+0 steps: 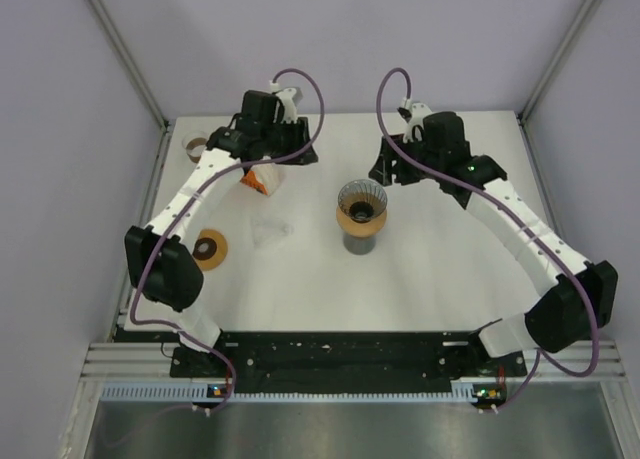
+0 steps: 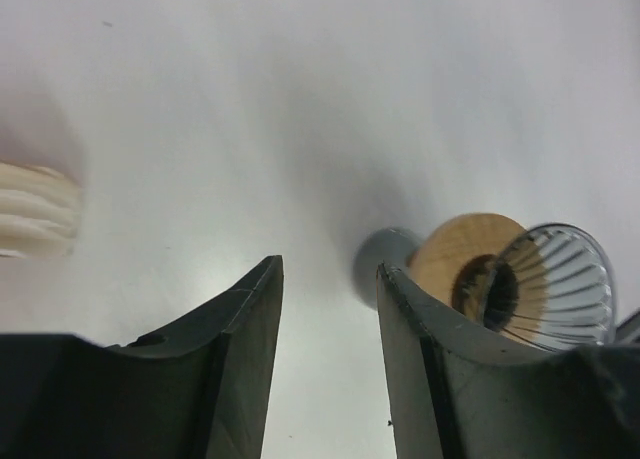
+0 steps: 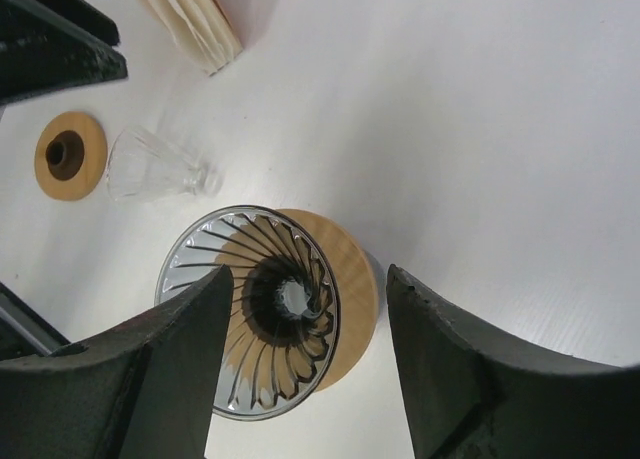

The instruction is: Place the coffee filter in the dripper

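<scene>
left pincer (image 2: 330,269) jaws apart, nothing held, by filter stack (image 2: 35,214) (far-left part of desk (image 1: 450,279)), right pincer (image 3: 310,279) likewise, near dripper (image 3: 262,309) mid-desk

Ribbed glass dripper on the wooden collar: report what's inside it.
The ribbed glass dripper is empty: bare ribs and centre hole show. Below the hole is hidden.

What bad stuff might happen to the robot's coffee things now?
The glass dripper sits on top of a wide grey cup. The open right gripper nearby might bump it and tip it over. The paper filters lie stacked together, so the open left gripper may pinch several at once.
</scene>
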Controlling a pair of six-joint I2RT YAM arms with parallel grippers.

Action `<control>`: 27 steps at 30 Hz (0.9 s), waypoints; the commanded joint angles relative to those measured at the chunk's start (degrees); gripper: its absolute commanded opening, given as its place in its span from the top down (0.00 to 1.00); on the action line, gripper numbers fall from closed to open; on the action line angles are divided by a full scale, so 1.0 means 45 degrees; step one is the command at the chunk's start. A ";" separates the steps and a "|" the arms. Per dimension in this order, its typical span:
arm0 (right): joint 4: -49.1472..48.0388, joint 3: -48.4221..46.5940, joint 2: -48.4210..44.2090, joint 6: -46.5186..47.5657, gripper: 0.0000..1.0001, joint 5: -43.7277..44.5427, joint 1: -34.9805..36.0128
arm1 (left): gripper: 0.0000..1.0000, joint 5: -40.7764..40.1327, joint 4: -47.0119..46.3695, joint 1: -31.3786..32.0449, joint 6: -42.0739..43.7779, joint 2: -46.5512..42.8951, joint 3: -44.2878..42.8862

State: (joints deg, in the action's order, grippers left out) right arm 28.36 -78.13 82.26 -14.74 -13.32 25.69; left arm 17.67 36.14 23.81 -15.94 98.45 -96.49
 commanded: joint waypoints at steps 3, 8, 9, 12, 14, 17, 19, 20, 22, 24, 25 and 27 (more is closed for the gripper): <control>0.0045 -0.0061 -0.1541 0.0405 0.40 0.1397 0.0072 | 0.55 -0.2651 -0.0530 -0.1930 0.0730 -0.1156 0.0541; -0.0110 0.0447 -0.1659 0.0268 0.41 0.1379 0.0052 | 0.62 -0.5351 -0.1837 -0.2187 0.0322 -0.1078 0.2376; -0.0130 0.0486 -0.1639 0.0249 0.41 0.1359 0.0052 | 0.62 -0.5546 -0.2033 -0.2148 0.0205 -0.0962 0.2611; -0.0189 0.0565 -0.1542 0.0229 0.42 0.1281 0.0052 | 0.64 -0.7104 -0.2444 -0.1816 0.0242 -0.0435 0.2750; -0.0208 0.0565 -0.1561 0.0210 0.42 0.1242 0.0072 | 0.67 -0.7967 -0.2465 -0.1757 0.0126 0.0072 0.2576; -0.0247 0.0720 -0.1580 0.0268 0.42 0.1358 0.0052 | 0.67 -0.9003 -0.2386 -0.1737 0.0047 0.0659 0.2340; -0.0267 0.0799 -0.1600 0.0307 0.42 0.1417 0.0052 | 0.66 -0.9355 -0.2620 -0.1718 0.0125 0.1049 0.2360; -0.0267 0.0819 -0.1600 0.0307 0.42 0.1417 0.0052 | 0.67 -0.9415 -0.2660 -0.1718 0.0106 0.1244 0.2302; -0.0325 0.0877 -0.1580 0.0307 0.42 0.1398 0.0052 | 0.67 -0.9396 -0.2660 -0.1718 0.0106 0.1654 0.2146; -0.0345 0.0877 -0.1542 0.0307 0.42 0.1378 0.0052 | 0.71 -0.9492 -0.2660 -0.1679 0.0106 0.2065 0.1912; -0.0364 0.0897 -0.1522 0.0307 0.42 0.1378 0.0052 | 0.73 -0.9609 -0.2641 -0.1659 0.0106 0.2318 0.1775; -0.0365 0.0916 -0.1541 0.0366 0.43 0.1398 0.0052 | 0.79 -0.9689 -0.2582 -0.1639 0.0086 0.2573 0.1579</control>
State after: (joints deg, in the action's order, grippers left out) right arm 28.93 -74.11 75.59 -13.82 -7.40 25.71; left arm -22.65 26.89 16.16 -15.09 108.09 -85.60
